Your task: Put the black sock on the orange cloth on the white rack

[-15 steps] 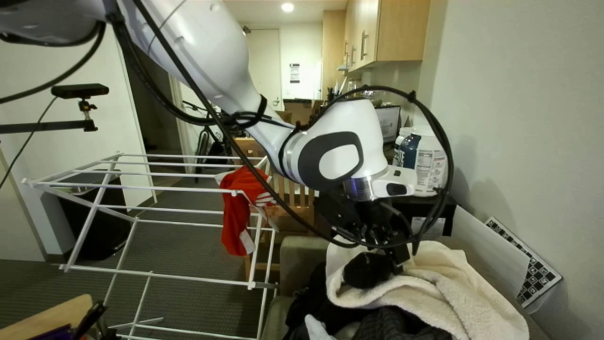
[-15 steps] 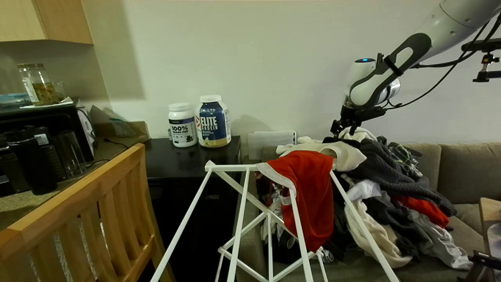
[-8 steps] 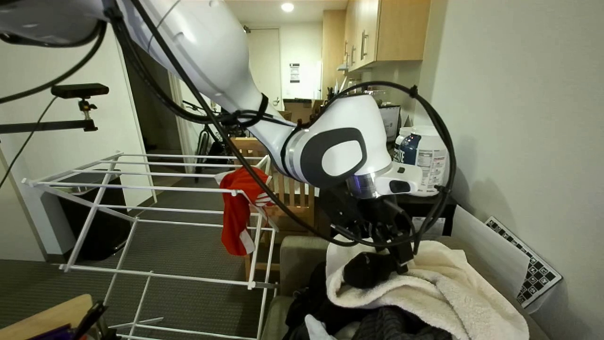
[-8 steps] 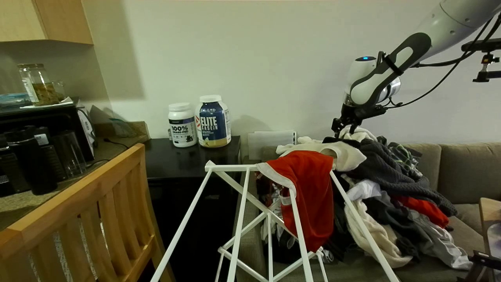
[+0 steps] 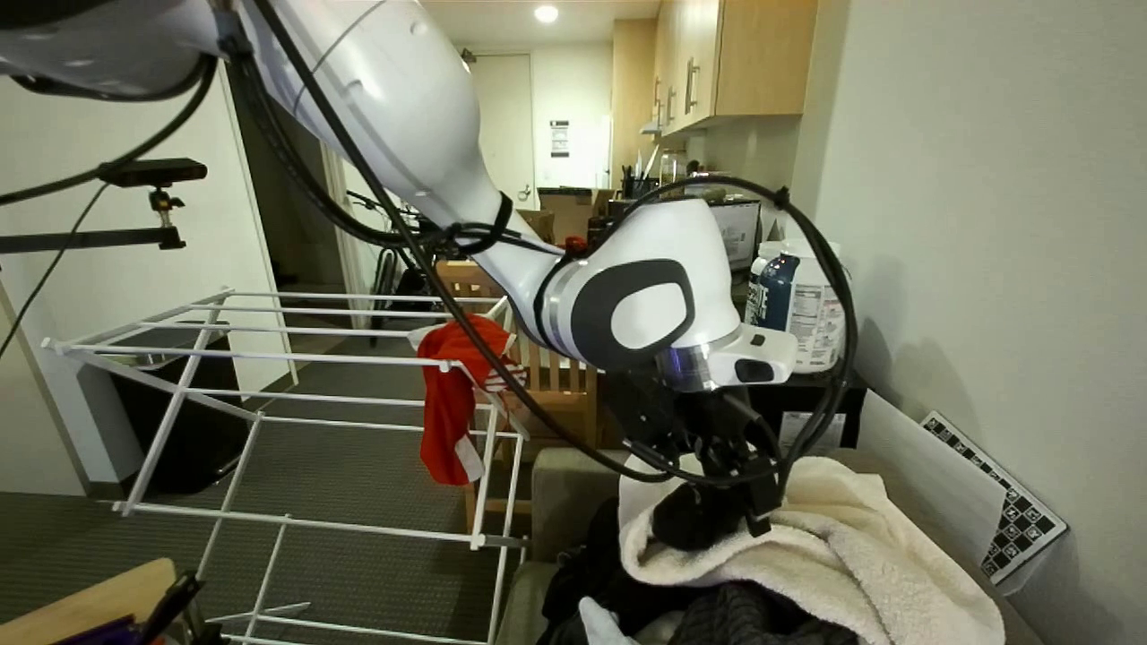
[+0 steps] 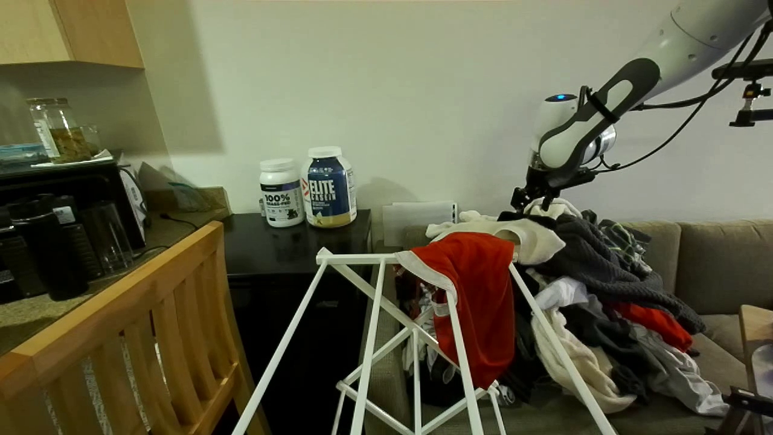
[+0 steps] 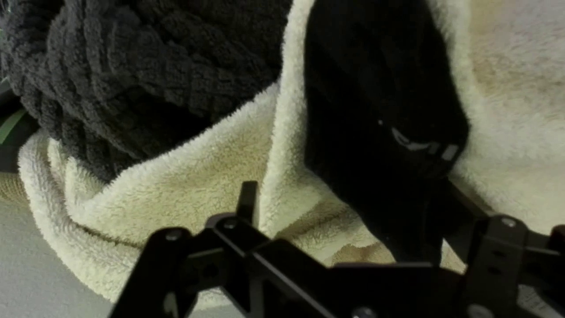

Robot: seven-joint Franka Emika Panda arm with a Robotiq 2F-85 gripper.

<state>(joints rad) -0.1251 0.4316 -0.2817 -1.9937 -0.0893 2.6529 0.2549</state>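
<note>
Step in hand, as we judge it: picking up the sock (image 7: 384, 115), grasp not yet made. The sock lies on the towel (image 7: 212, 185); the cloth (image 6: 483, 308) hangs over the near end of the rack (image 6: 356, 260), well apart from it. The claw (image 7: 355, 198) is at the sock with its fingers wide apart, nothing clamped. In the wrist view, part of the sock runs down into the gap, closer to the finger at picture right; whether that finger touches it, we cannot tell.

Next move, in our view: perhaps a small shift to centre the sock, a touch more descent, then closing on it. The towel sits directly beneath, so too deep a pinch could drag it along. Then lift clear, carry to the rack, and lay the sock over the cloth.

Change: against half a second ago, the claw and arm (image 5: 645, 305) sit slightly lower in both exterior views. We note no shift in cloth or rack.
</note>
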